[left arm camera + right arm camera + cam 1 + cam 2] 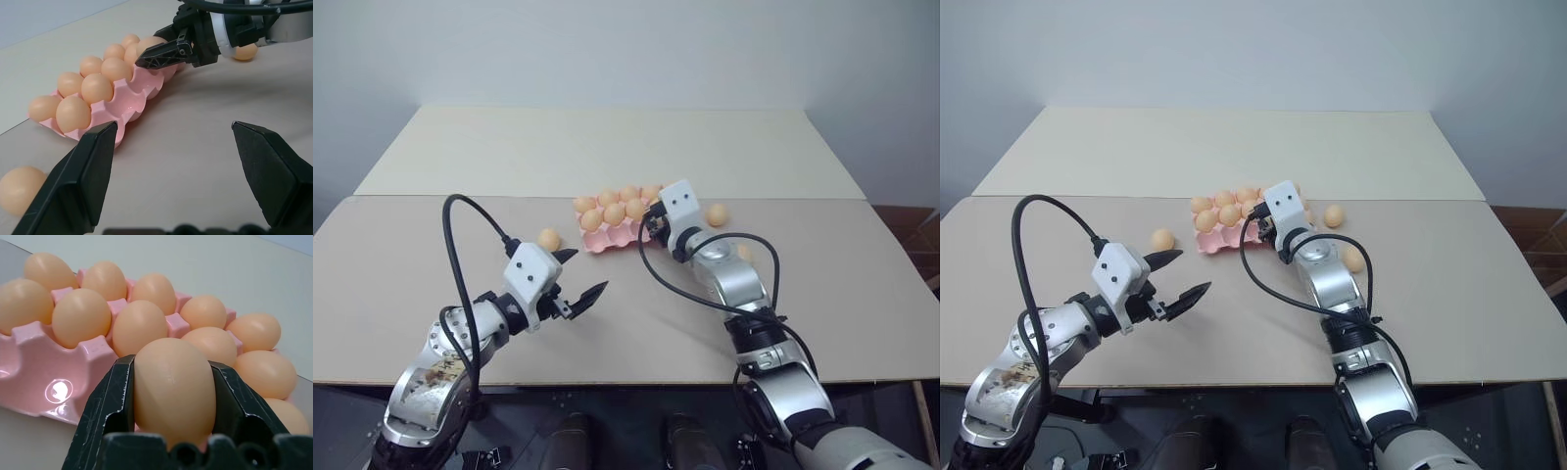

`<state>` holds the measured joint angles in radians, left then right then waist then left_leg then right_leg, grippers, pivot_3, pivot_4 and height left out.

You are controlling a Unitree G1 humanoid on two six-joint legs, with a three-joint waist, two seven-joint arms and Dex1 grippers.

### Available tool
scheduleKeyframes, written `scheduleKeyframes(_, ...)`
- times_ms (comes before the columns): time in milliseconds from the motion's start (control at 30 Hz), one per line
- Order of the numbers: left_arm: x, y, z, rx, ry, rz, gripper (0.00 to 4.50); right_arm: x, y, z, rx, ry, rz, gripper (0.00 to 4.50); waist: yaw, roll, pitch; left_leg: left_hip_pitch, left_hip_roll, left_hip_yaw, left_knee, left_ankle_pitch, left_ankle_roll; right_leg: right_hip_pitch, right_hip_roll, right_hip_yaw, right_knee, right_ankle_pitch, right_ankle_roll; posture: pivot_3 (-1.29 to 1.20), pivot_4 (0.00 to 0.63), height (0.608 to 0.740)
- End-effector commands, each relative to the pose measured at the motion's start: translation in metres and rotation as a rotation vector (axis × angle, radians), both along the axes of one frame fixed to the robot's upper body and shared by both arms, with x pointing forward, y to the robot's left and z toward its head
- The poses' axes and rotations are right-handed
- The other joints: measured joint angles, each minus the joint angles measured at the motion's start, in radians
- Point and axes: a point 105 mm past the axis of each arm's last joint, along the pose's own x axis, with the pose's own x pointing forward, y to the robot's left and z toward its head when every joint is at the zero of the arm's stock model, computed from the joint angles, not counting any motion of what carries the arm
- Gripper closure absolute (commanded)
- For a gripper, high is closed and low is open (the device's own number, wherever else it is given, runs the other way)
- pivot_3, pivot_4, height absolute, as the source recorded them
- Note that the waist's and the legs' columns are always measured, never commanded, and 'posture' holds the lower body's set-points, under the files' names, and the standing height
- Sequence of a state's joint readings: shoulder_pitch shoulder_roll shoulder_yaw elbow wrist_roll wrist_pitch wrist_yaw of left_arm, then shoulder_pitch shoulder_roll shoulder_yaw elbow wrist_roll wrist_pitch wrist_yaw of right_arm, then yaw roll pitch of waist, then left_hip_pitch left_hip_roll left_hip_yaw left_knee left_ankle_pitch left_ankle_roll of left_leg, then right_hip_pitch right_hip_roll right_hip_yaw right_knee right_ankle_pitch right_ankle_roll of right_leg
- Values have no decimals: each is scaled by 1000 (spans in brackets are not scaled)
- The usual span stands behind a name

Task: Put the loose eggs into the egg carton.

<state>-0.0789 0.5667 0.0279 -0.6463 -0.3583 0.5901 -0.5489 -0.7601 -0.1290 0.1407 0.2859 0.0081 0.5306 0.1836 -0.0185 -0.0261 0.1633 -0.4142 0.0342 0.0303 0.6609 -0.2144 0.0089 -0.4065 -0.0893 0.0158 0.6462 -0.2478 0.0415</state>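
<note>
The pink egg carton (603, 242) lies mid-table with several tan eggs in its cups. My right gripper (172, 369) is shut on one egg (173, 396) and holds it at the carton's right end, just above the near cups. My left gripper (579, 278) hangs open with nothing in it, near the table's front left, pointing toward the carton. One loose egg (549, 239) rests on the table just left of the carton. Another loose egg (717, 214) sits right of the carton, and a third (744, 252) peeks out beside my right forearm.
The table is two pale boards with a seam (460, 197) running across just behind the carton. A black cable (460, 255) loops over my left arm, and another (656, 279) hangs under my right wrist.
</note>
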Motion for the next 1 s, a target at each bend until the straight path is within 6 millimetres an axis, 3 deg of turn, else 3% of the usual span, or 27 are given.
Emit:
scheduleKeyframes(33,-4,-2,12,-7,-49,-8,454,5,-5,20,12,-74,-32,2658,0,0,0,0,0,0,0,0,0,0,0,0,0,0,0,0,150,740)
scheduleKeyframes(233,-3,0,11,-5,-48,-2,454,7,-6,19,25,-48,-28,2658,0,0,0,0,0,0,0,0,0,0,0,0,0,0,0,0,150,740)
scheduleKeyframes(500,-2,3,10,1,-48,8,454,8,-10,23,31,-67,-52,16,0,0,0,0,0,0,0,0,0,0,0,0,0,0,0,0,150,740)
scheduleKeyframes(633,-3,3,11,-1,-50,8,454,2,-9,43,68,-146,-40,16,0,0,0,0,0,0,0,0,0,0,0,0,0,0,0,0,150,740)
scheduleKeyframes(767,-3,3,12,-10,-52,10,454,-25,-20,71,147,-242,-6,16,4,0,0,-1,0,-1,0,0,0,-1,0,0,0,0,0,0,150,740)
scheduleKeyframes(867,-4,3,13,-26,-52,4,454,-54,-34,72,145,-268,-7,16,9,0,0,-2,0,-1,0,0,0,-1,-1,-1,-1,0,0,0,150,740)
scheduleKeyframes(1000,-6,4,13,-41,-53,3,454,-97,-47,53,135,-247,-2,16,6,0,0,-1,0,-1,0,0,0,0,-2,-1,-1,0,0,0,150,740)
